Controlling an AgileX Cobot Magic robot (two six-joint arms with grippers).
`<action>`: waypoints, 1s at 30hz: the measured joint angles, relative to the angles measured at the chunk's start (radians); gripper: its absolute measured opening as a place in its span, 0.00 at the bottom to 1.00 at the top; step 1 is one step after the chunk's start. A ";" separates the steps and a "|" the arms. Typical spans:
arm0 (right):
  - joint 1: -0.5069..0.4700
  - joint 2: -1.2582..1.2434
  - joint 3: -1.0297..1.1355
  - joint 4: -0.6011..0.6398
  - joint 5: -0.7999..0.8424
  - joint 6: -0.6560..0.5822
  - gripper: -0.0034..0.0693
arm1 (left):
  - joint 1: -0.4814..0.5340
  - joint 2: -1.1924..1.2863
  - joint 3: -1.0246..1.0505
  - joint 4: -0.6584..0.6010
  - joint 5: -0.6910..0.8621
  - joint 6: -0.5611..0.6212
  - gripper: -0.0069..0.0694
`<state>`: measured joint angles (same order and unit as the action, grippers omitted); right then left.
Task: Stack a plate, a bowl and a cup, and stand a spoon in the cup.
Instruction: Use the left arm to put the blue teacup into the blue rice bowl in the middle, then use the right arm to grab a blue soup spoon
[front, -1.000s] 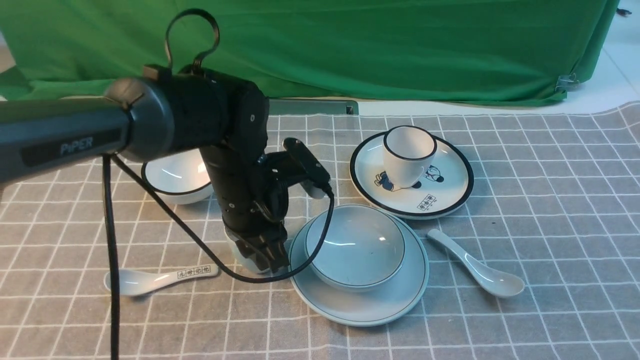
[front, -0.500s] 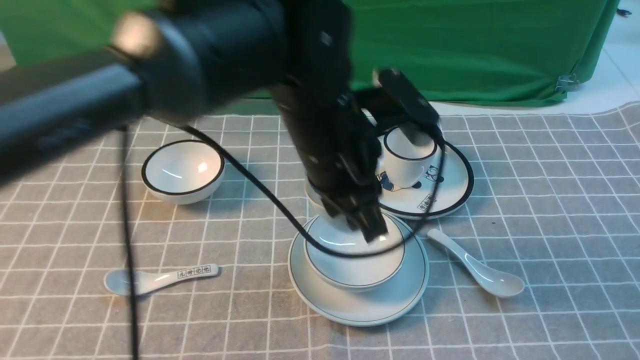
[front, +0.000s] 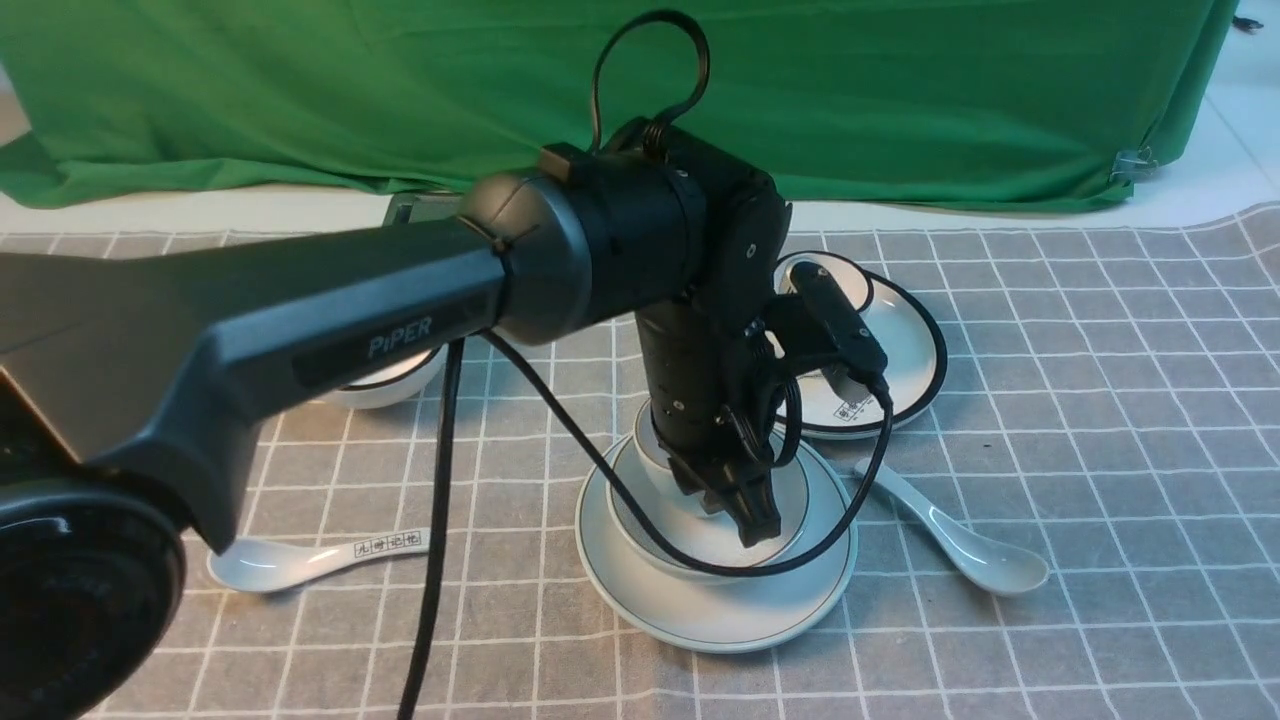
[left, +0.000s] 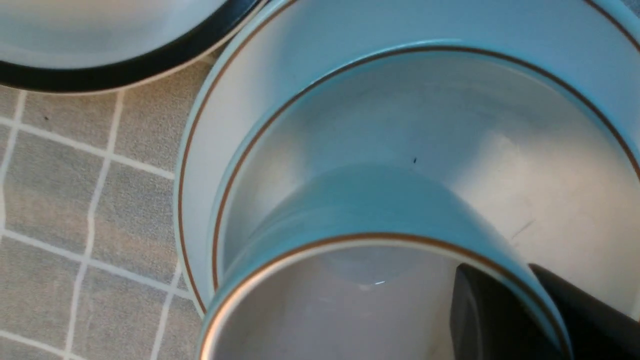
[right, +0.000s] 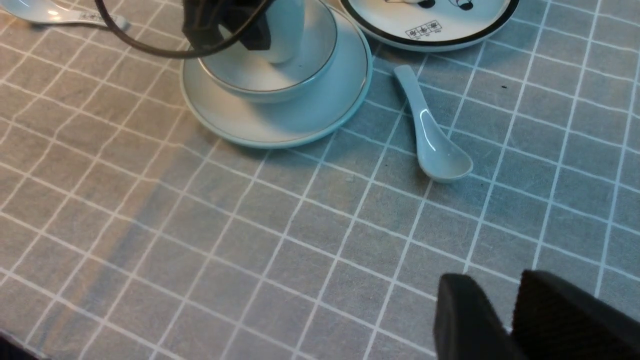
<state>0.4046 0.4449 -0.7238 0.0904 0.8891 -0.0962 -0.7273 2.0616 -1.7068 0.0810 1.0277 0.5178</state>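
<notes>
The pale plate (front: 700, 620) lies on the checked cloth with the shallow bowl (front: 650, 520) on it. My left gripper (front: 755, 525) reaches down into the bowl, shut on the wall of the small thin-rimmed cup (front: 648, 440). In the left wrist view one finger is inside the cup (left: 360, 210) and one outside, above the bowl (left: 500, 150). The cup sits low in the bowl; I cannot tell whether it touches. The plain white spoon (front: 960, 545) lies right of the plate. My right gripper (right: 492, 280) hovers open over bare cloth, short of the spoon (right: 432, 140).
The panda plate (front: 900, 370) behind holds a black-rimmed cup (front: 835, 275), mostly hidden by the arm. A black-rimmed bowl (front: 390, 385) peeks out at left. A spoon with characters (front: 320, 560) lies front left. The left arm's cable (front: 560, 420) droops over the plate.
My left arm lifted the cup from the cloth left of the plate, swung it right over the bowl, and has now lowered it into the bowl.
</notes>
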 joint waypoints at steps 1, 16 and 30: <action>0.000 0.000 0.000 0.000 0.000 0.000 0.32 | 0.000 0.000 0.000 0.000 0.000 0.000 0.13; 0.000 0.016 -0.008 0.008 0.001 0.036 0.47 | 0.000 0.012 -0.003 -0.023 -0.007 0.085 0.41; 0.000 0.623 -0.160 0.007 -0.011 -0.115 0.62 | -0.011 -0.280 -0.041 -0.059 0.118 -0.089 0.69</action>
<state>0.4046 1.0678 -0.8837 0.0977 0.8784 -0.2114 -0.7385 1.7814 -1.7480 0.0223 1.1452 0.4285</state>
